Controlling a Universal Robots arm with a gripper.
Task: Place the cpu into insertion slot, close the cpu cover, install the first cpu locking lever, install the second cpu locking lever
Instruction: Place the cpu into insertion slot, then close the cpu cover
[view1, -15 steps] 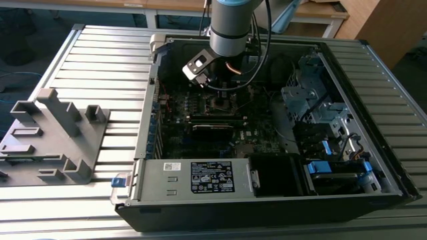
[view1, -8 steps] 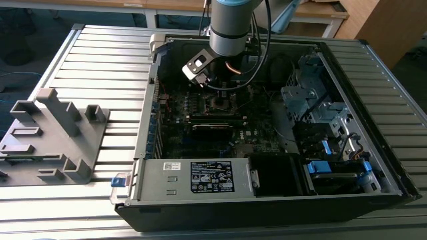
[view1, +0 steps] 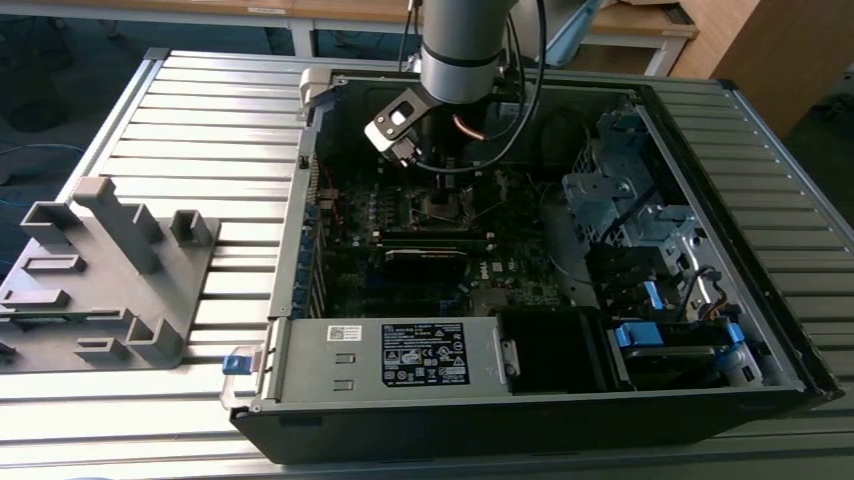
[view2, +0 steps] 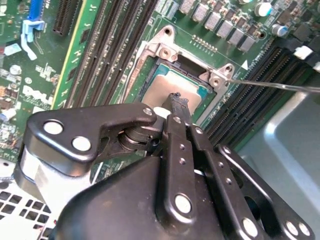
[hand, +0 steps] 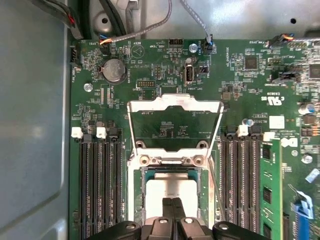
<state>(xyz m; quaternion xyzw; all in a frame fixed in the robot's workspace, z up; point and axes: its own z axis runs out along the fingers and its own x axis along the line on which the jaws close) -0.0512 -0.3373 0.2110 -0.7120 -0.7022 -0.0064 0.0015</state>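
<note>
Black gripper (hand: 172, 201) is pinching shut on nothing, tips hovering at the small silver-grey square cpu (hand: 170, 186) — it's lying flat in the black-rimmed insertion slot (view2: 186, 62), silvery hinged cpu cover (hand: 175, 100) flipped open. Probably light, stiff, fragile — I'm guessing edges only.

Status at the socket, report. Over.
Fingers shut, tips over the cpu. It sits in the insertion slot. The cpu cover is open, swung back. Thin lever wire sticks out alongside.
</note>
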